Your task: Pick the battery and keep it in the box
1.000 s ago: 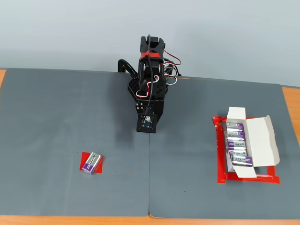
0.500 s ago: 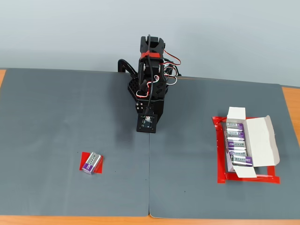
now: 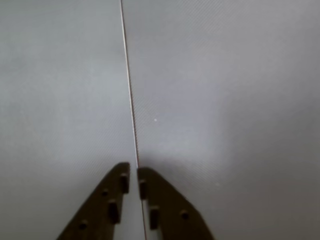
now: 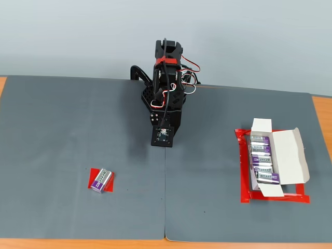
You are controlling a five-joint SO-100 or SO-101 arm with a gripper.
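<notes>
In the fixed view, the battery [image 4: 100, 180] lies flat on a red tape patch [image 4: 101, 179] at the left of the desk [image 4: 62, 129], a spot that looks meant to mark where each pick begins. At centre the arm sits folded near its base, and in the wrist view the gripper [image 3: 133, 172] is nearly closed and empty over a seam in the grey mat [image 3: 225, 100]. At right, the box [image 4: 275, 161] rests open inside a red tape outline [image 4: 244, 171], already holding a row of batteries [image 4: 262, 161], well apart from the one still to be fetched.
</notes>
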